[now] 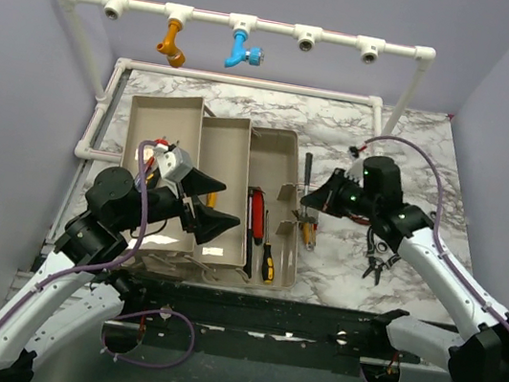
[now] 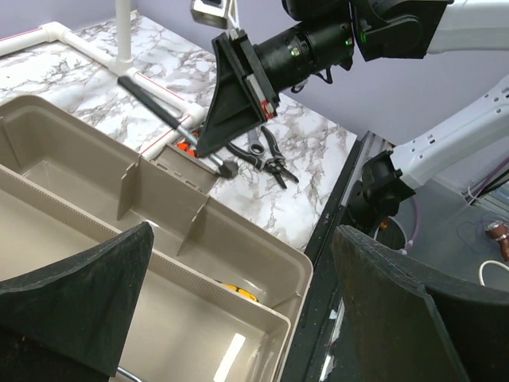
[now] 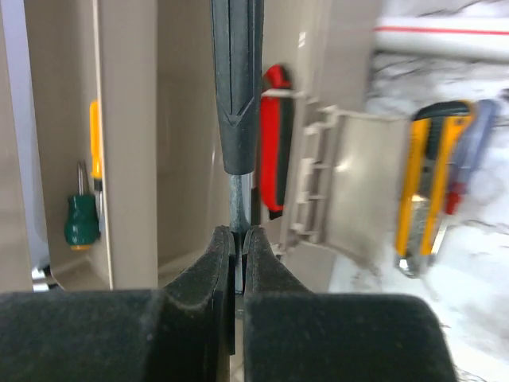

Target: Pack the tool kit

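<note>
Your right gripper (image 3: 238, 243) is clenched on the metal shaft of a black-handled tool (image 3: 237, 87), just beside the open toolbox (image 1: 165, 111) at its right edge; your left gripper (image 1: 231, 204) hangs released over the toolbox's middle tray (image 1: 229, 139), grasping nothing

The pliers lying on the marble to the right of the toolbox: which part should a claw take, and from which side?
Near the joint of the pliers, from straight above. They lie flat on the marble with handles spread away from the near edge, so the joint looks narrowest, with bare marble either side.
</note>
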Available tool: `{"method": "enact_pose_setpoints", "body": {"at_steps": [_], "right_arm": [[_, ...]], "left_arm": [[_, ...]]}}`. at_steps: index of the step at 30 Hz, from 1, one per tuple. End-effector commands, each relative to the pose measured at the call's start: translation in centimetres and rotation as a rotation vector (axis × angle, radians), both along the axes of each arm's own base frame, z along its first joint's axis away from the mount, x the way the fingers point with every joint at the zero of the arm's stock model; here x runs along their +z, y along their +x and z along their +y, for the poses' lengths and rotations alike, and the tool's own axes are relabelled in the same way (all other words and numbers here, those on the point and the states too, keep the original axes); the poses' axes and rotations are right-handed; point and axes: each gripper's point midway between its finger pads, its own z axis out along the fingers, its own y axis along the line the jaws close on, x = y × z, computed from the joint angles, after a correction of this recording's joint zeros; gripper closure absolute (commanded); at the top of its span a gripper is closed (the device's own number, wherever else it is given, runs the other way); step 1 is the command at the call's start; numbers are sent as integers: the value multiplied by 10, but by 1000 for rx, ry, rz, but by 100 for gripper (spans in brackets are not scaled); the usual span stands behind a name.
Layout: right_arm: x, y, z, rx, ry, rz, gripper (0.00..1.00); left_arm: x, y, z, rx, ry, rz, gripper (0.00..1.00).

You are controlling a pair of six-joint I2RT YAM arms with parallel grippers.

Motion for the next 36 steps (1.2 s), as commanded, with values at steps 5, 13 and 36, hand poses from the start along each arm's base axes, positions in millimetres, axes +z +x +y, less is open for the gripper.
{"method": "enact_pose_setpoints", "body": {"at_steps": [5, 13, 36], "right_arm": [[33, -17, 87, 139, 17, -128, 99], [55, -34, 169, 192, 100, -128, 99], [86, -49, 165, 62, 75, -248, 21]], "left_arm": [[7, -4, 4, 0, -24, -66, 1], [16, -10, 14, 36, -58, -127, 2], [21, -14, 19, 53, -80, -151, 1]]}}
